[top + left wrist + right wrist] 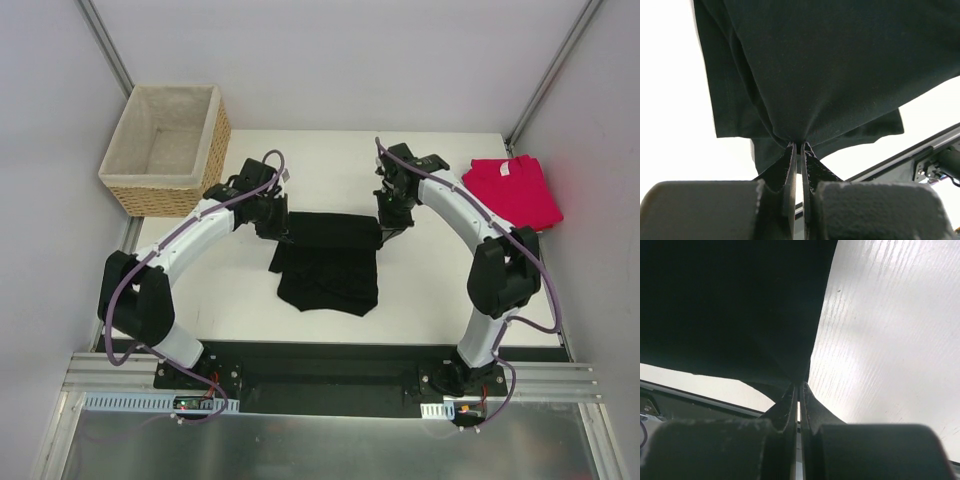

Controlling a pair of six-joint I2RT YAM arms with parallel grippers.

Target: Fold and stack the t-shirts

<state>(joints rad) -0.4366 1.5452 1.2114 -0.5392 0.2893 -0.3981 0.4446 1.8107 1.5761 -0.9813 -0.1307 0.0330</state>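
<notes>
A black t-shirt (pixel 330 262) hangs between both grippers at the middle of the table, its upper edge lifted and its lower part draping down onto the tabletop. My left gripper (pixel 283 233) is shut on the shirt's left top corner; in the left wrist view the black cloth (pixel 830 75) bunches into the closed tips (pixel 799 146). My right gripper (pixel 383 232) is shut on the right top corner, where the dark fabric (pixel 730 310) meets its tips (pixel 800 385). A pinkish-red t-shirt (pixel 513 190) lies folded at the back right of the table.
A woven wicker basket (pixel 168 147) with pale lining stands at the back left corner, beyond the left arm. The white tabletop (pixel 430 290) ends at a black rail near the arm bases. Grey walls close in on both sides.
</notes>
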